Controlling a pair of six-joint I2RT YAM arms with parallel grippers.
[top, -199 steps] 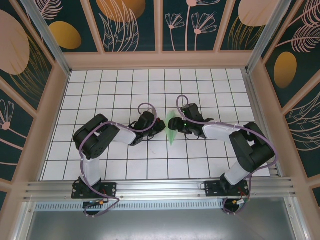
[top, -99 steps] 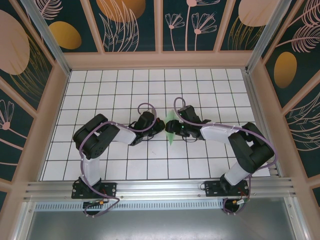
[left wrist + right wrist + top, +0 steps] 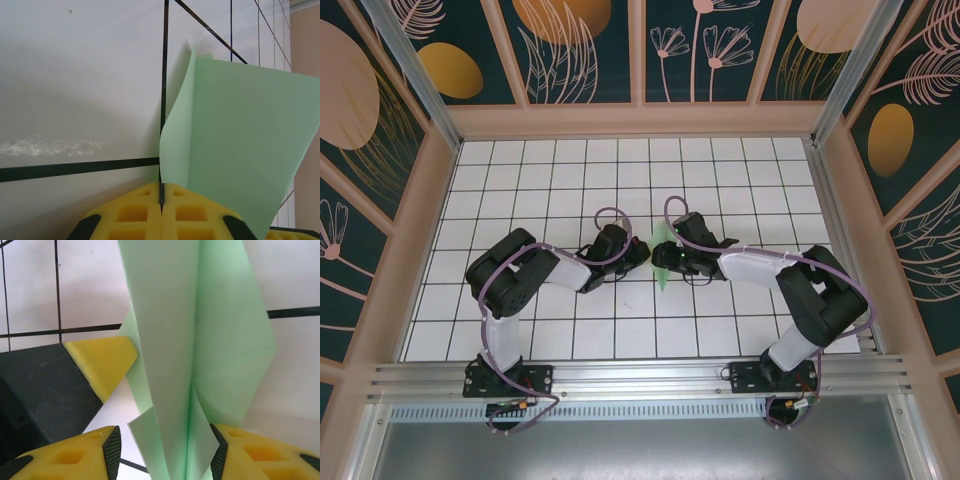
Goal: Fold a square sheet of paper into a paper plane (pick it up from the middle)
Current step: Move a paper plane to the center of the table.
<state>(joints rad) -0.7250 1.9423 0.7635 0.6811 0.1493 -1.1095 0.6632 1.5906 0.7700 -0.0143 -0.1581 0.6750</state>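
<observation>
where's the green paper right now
In the top view the paper stands in the middle of the table, between the arms: the left gripper is shut on its edge, the right gripper open around its folds.

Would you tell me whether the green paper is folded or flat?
Folded: the paper shows layered flaps meeting along a central crease.

Left arm [image 3: 520, 275] and right arm [image 3: 800, 290] alike: black rounded joint housings, white link shells, looping mauve cables [image 3: 610, 214], black bolted base plates; fingers [image 3: 135, 216] yellow, moulded with rectangular pockets, black-trimmed at the outer edges.
</observation>
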